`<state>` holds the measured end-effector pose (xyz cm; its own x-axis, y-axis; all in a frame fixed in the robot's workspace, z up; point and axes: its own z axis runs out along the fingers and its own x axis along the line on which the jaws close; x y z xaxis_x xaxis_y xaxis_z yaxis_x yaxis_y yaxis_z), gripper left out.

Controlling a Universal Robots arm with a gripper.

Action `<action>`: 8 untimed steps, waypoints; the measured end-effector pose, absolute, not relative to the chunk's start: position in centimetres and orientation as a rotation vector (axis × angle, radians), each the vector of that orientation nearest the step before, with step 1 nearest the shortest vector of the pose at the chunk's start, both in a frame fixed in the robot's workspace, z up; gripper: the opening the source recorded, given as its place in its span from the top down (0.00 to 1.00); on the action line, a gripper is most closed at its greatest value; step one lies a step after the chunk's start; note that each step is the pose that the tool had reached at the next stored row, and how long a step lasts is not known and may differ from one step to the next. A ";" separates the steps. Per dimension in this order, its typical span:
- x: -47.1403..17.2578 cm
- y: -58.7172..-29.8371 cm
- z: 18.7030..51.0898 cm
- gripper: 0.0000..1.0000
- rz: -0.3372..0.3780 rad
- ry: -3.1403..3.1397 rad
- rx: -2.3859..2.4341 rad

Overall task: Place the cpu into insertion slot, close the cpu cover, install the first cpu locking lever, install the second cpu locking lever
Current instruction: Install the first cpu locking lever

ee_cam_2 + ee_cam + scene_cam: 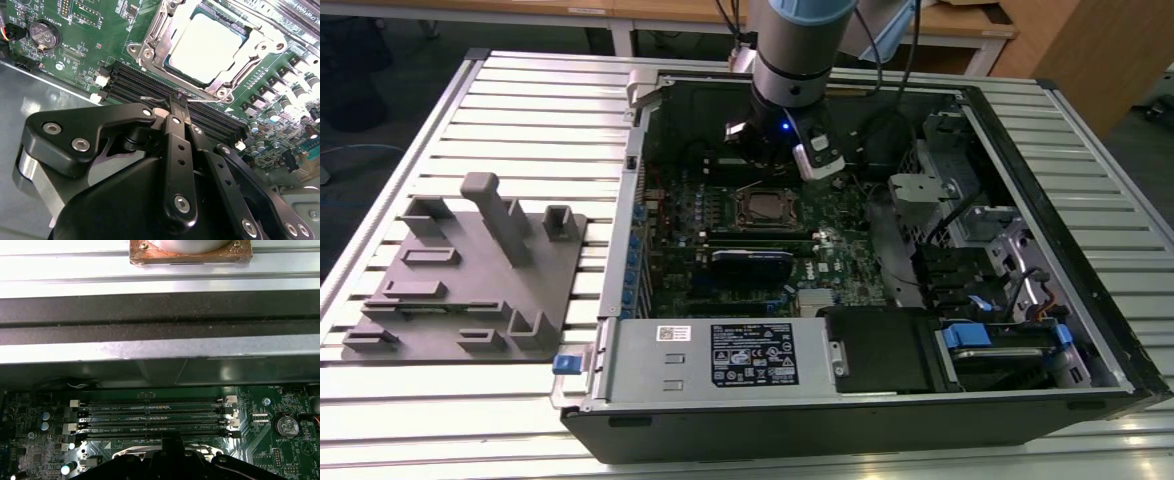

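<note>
The cpu (210, 45) is seated in the insertion slot (767, 208), and the cpu cover (152, 35) is laid flat around its face, evidently to hold it down. On the gripper (178, 97) the fingers (175, 130) are drawn together to a narrow tip, set at the thin wire locking lever (152, 98) beside the memory slots (132, 80); this is judged to suit pushing, not grasping. The arm (794, 50) is angled steeply down into the open computer case (1067, 150) on the table (520, 110).

Strong glare whitens the cpu (207, 45); deep shadow fills the computer case (720, 440).
</note>
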<state>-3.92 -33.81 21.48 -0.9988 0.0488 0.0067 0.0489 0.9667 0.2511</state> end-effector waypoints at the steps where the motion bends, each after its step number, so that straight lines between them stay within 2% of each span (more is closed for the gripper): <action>1: -3.9 -33.8 21.5 0.89 -0.398 -3.115 -0.077; 8: -3.9 -33.8 21.3 0.89 -0.398 -3.115 -0.077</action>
<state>-3.92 -33.80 21.29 -0.9988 0.0488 0.0066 0.0489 0.9667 0.2512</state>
